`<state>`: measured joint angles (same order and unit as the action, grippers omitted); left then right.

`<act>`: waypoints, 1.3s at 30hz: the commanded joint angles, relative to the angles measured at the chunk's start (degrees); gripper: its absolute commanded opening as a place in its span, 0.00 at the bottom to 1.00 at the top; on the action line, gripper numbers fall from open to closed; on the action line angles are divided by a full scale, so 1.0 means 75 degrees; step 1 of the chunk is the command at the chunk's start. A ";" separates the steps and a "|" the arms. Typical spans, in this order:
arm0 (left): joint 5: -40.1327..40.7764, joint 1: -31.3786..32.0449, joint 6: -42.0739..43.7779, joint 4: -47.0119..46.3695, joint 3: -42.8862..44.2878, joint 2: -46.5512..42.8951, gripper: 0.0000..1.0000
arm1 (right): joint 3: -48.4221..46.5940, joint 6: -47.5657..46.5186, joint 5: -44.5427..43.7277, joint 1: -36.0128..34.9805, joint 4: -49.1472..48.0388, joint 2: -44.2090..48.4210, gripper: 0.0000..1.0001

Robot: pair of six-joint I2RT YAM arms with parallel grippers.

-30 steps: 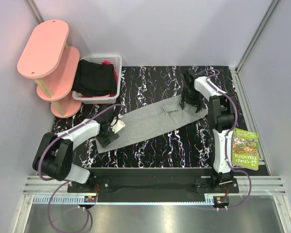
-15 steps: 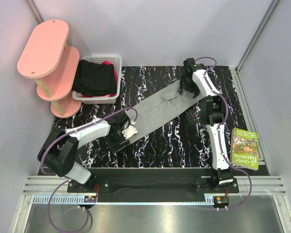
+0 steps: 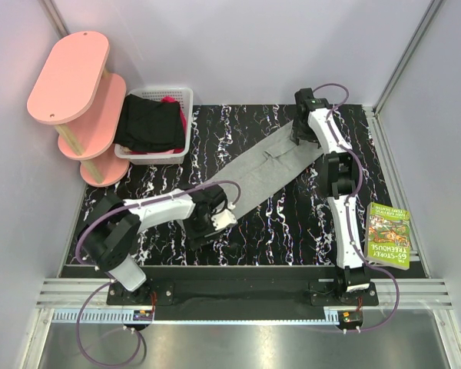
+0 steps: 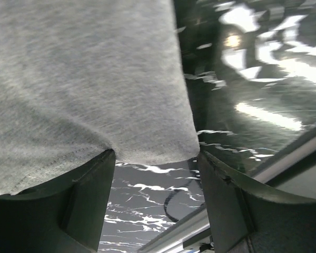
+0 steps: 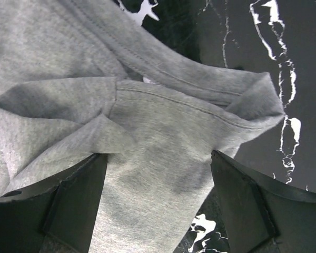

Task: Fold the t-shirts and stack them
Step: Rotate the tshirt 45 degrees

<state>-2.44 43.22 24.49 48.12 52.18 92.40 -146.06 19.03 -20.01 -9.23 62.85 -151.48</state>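
Note:
The light grey t-shirt (image 3: 257,173) lies as a long, narrow diagonal strip on the black marbled table. My left gripper (image 3: 213,219) is at its near-left end. In the left wrist view its jaws stand wide apart (image 4: 155,155) and the shirt's hem (image 4: 95,79) lies across the fingertips. My right gripper (image 3: 307,137) is at the far-right end, jaws wide apart (image 5: 158,155) over the bunched, seamed grey cloth (image 5: 163,116). The black garment (image 3: 148,124) and a bit of magenta cloth (image 3: 182,123) sit in the basket.
The white lattice basket (image 3: 177,91) stands at the far left of the table. A pink three-tier shelf (image 3: 69,77) is beside it. A green book (image 3: 388,234) lies at the right edge. Grey walls close in the back and sides.
My left gripper has moved right along the near side and the shirt's near end went with it. My right gripper has moved farther back. The shirt now lies steeper and narrower.

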 commanded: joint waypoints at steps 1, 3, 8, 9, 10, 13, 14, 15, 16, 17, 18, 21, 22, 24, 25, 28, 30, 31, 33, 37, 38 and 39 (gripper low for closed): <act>-0.1221 0.0483 0.0039 0.0157 0.0120 0.0254 0.69 | -0.0412 0.0018 -0.0227 -0.0011 -0.0177 0.0802 0.87; -0.1524 0.0635 0.0051 0.0310 0.0272 0.0243 0.69 | -0.0471 0.0030 -0.0099 -0.0092 -0.0165 0.1024 0.88; -0.1762 0.0882 0.0004 0.0533 0.0331 -0.0178 0.69 | -0.0389 0.0147 0.0242 -0.0455 -0.0095 0.1726 0.88; -0.1564 0.0858 0.0016 0.0533 0.0343 -0.0342 0.69 | -0.0319 0.0124 0.0207 -0.0688 -0.0072 0.1856 0.89; -0.1423 0.0823 0.0027 0.0522 0.0355 -0.0738 0.69 | -0.0086 0.0077 0.0149 -0.0807 -0.0048 0.1985 0.89; -0.1140 -0.0039 0.0109 0.0674 0.0646 -0.1616 0.69 | 0.0477 0.0077 -0.0226 -0.1345 0.0057 0.2593 0.90; -0.1152 -0.0357 0.0144 0.0732 0.0926 -0.1853 0.69 | 0.0606 0.0134 -0.0308 -0.1428 0.0127 0.2700 0.90; -0.1175 -0.0720 0.0203 0.0826 0.1091 -0.2099 0.69 | 0.0932 0.0251 -0.0274 -0.1545 0.0232 0.2817 0.90; -0.1256 -0.1524 0.0238 0.0861 0.1244 -0.2635 0.69 | 0.1144 0.0299 -0.0250 -0.1801 0.0257 0.3062 0.90; -0.1489 -0.1962 0.0296 0.0896 0.1570 -0.2930 0.69 | 0.1390 0.0311 -0.0134 -0.1966 0.0222 0.3192 0.90; -0.1561 -0.2384 0.0343 0.0920 0.1724 -0.3212 0.70 | 0.1845 0.0299 -0.0121 -0.2177 0.0222 0.3309 0.90; -0.1633 -0.3943 0.0263 0.0501 0.1878 -0.4360 0.71 | 0.2678 0.0182 -0.0191 -0.3184 0.0128 0.3580 0.89; -0.1574 -0.4503 0.0227 0.0382 0.1820 -0.4862 0.72 | 0.2832 0.0159 -0.0157 -0.3419 0.0128 0.3615 0.90; -0.1305 -0.4929 0.0041 0.0032 0.1516 -0.5461 0.73 | 0.3253 0.0263 0.0030 -0.4134 0.0128 0.3639 0.89; -0.1176 -0.5279 -0.0019 -0.0063 0.1387 -0.5604 0.73 | 0.3407 0.0334 0.0182 -0.4333 0.0116 0.3673 0.88; -0.0754 -0.5936 -0.0183 -0.0462 0.0743 -0.6061 0.75 | 0.4086 0.0603 0.0710 -0.4791 -0.0012 0.3814 0.87; -0.0776 -0.6428 -0.0195 -0.0556 0.0333 -0.6144 0.76 | 0.4646 0.0790 0.1096 -0.4932 -0.0258 0.4024 0.86; -0.0823 -0.6570 -0.0195 -0.0591 0.0111 -0.6109 0.76 | 0.4824 0.0838 0.1330 -0.4968 -0.0340 0.4107 0.85; -0.0975 -0.6898 -0.0218 -0.0615 -0.0031 -0.5993 0.76 | 0.5258 0.0967 0.1565 -0.5155 -0.0504 0.4363 0.85; -0.1315 -0.7309 -0.0254 -0.0639 -0.0114 -0.5559 0.76 | 0.5868 0.1026 0.1976 -0.5553 -0.0727 0.4681 0.85; -0.1536 -0.7368 -0.0300 -0.0627 -0.0091 -0.5442 0.76 | 0.6089 0.1026 0.1977 -0.5612 -0.0855 0.4693 0.85; -0.1608 -0.7438 -0.0324 -0.0627 -0.0067 -0.5209 0.76 | 0.6173 0.1014 0.1977 -0.5705 -0.0915 0.4670 0.85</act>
<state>-10.66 -10.72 23.51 46.61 50.52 50.72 -101.95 25.19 -8.40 -49.06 59.99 -122.04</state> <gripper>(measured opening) 0.755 0.851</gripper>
